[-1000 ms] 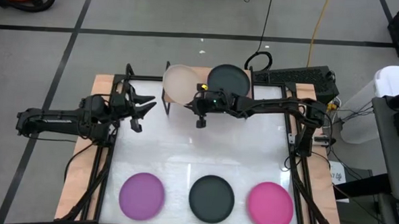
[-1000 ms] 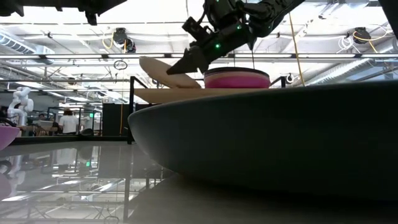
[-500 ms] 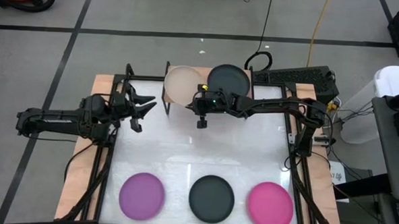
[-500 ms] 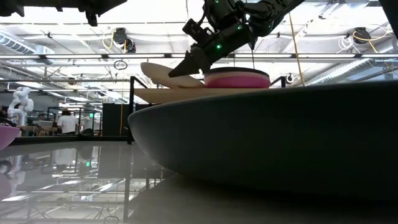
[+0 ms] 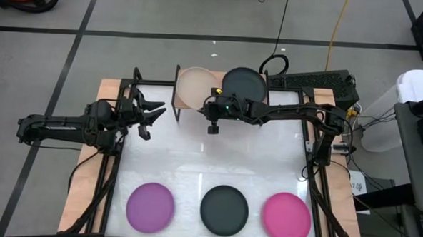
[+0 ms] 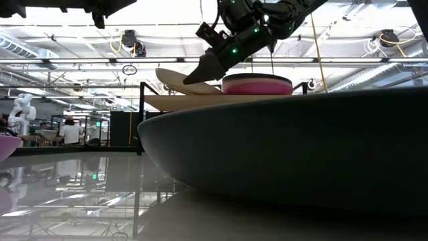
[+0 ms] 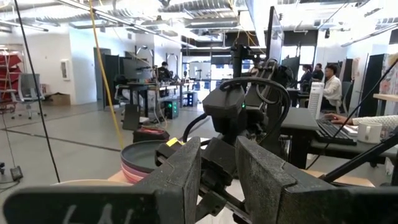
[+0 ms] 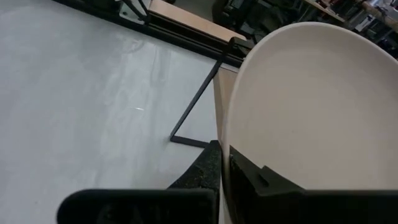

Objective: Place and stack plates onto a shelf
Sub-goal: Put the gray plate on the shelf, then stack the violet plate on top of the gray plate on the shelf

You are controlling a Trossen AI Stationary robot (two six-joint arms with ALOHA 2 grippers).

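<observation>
Beige plate point(image 5: 195, 88) lowered flatter over shelf point(image 6: 200, 101), right pincer point(image 5: 212, 109) still gripping its rim.

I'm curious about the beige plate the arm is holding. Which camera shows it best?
The right wrist view: the beige plate fills it, pinched by the right gripper. The high view shows it over the shelf; the low view, edge-on and tilted.

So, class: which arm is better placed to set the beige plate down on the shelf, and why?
The right. Its end effector already grips the beige plate by the rim, tilted just above the shelf beside the stack. The left end effector waits open off to the side, holding nothing.
</observation>
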